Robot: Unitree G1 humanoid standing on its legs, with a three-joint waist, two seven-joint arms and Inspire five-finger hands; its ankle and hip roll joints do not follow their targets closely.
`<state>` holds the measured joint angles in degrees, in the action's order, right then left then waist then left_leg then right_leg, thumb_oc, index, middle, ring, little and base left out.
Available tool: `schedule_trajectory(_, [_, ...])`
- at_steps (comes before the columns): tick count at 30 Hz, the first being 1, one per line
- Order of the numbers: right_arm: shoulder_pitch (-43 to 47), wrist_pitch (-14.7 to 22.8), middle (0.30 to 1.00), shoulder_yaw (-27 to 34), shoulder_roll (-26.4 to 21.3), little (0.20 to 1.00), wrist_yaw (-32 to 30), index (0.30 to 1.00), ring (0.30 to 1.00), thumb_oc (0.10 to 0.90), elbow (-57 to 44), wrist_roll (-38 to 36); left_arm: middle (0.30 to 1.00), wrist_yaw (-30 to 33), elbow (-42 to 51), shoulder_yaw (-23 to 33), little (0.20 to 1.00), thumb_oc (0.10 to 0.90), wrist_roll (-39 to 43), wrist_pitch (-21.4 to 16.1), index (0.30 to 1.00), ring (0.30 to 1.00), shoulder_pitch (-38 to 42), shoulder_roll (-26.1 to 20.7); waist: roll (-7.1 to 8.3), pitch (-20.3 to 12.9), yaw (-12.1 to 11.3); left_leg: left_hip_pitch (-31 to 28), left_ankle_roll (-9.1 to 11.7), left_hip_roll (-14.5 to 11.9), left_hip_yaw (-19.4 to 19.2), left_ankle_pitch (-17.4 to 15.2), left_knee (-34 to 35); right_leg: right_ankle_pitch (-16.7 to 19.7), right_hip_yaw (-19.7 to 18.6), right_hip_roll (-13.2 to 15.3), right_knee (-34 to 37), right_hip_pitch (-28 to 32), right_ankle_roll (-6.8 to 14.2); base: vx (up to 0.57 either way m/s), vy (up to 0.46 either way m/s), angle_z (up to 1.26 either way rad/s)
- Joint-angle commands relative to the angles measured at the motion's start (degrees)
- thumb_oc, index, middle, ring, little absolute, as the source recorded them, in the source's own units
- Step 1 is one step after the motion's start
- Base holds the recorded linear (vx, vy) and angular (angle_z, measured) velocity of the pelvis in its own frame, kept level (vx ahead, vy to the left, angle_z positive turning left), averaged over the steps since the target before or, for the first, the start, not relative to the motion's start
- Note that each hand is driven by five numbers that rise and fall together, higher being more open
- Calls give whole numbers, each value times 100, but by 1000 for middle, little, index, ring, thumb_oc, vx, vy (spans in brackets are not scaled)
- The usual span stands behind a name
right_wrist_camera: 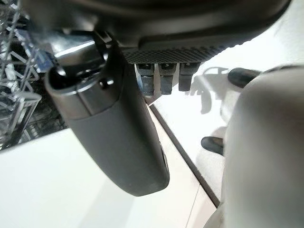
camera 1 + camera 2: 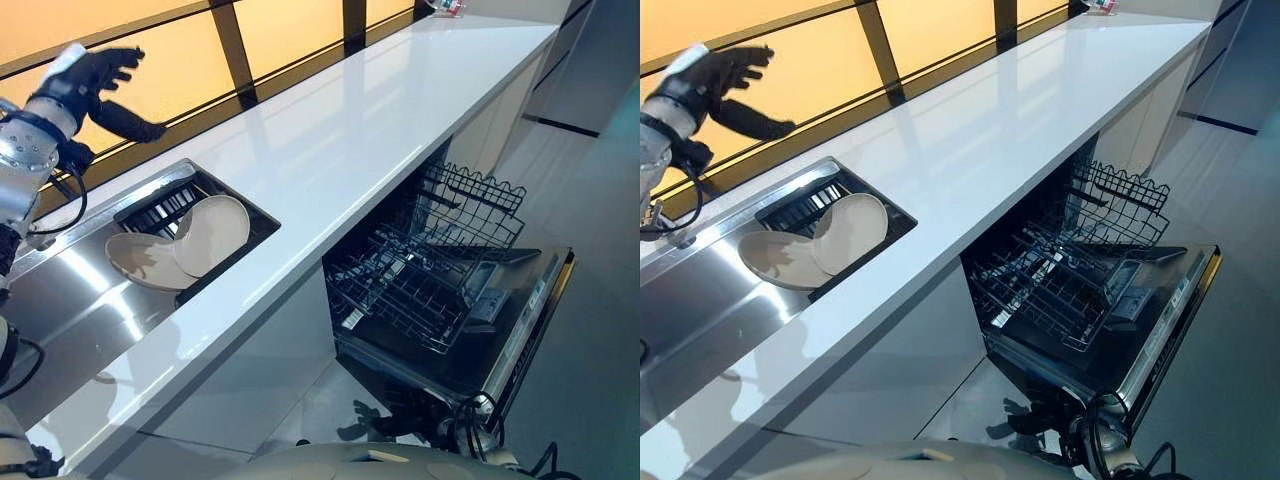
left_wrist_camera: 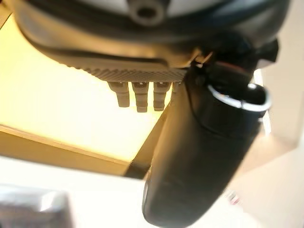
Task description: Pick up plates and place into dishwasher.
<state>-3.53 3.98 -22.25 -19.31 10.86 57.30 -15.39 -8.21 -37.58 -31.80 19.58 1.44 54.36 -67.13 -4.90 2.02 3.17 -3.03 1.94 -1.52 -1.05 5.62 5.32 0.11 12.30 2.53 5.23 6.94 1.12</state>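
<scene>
Above the sink's (image 2: 70,300) far rim, the left hand (image 2: 95,75) hangs with fingers spread, holding nothing. Two plates (image 2: 210,232) overlap in the sink against a dark rack (image 2: 160,208). The right hand (image 1: 118,128), fingers relaxed and empty, is low beside the open dishwasher (image 2: 450,300), whose wire racks (image 2: 420,280) are pulled out.

**Surfaces and finishes**

Bench (image 2: 340,130): white, glossy, smooth, mirrors the window glow. Sink (image 2: 70,300): brushed steel, shiny. Plates (image 2: 212,232): cream, matt, smooth, ceramic-looking. Racks (image 2: 425,270): dark coated wire. Dishwasher door (image 2: 525,325): dark glossy inner face, metal edge. Floor (image 2: 590,200): pale, slightly reflective tile. Left robot hand (image 2: 95,70): matt black plastic.
</scene>
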Motion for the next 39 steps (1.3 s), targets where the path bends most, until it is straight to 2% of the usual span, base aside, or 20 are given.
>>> schedule_trajectory(1, [-141,317,900,-139,-77,900,120,900,900,800,-407,193,900,206,-459,283,900,800,-112,-171,900,900,1489,-492,38,345,148,-199,-162,460,-259,-579,-32,314,-289,161,-23,-210,582,-51,76,0])
schedule_trajectory(7, [-64,414,900,-147,-230,900,31,900,900,800,-546,219,900,265,-605,396,900,800,-422,-54,900,900,1344,-341,37,558,216,-68,-174,461,-283,-560,-32,369,-416,175,-48,-418,591,-53,67,-4])
schedule_trajectory(19, [8,426,900,-81,-368,900,26,900,900,800,-771,290,900,191,-830,625,900,800,-540,109,900,900,1017,-289,173,919,200,85,-203,444,-307,-536,-32,432,-504,200,-74,-615,631,-35,30,-2])
schedule_trajectory(30, [-40,403,900,-13,-282,900,3,900,900,800,-800,418,900,-650,-886,664,900,800,-572,209,900,900,834,-259,190,917,163,43,-223,470,-329,-551,-32,464,-454,256,-79,-582,710,-1,1,0])
schedule_trajectory(39, [-83,415,900,-3,-251,900,-40,900,900,800,-754,452,900,-979,-974,610,900,800,-507,207,900,900,871,-232,208,872,134,1,-234,467,-346,-551,-32,453,-410,270,-75,-521,725,3,1,1])
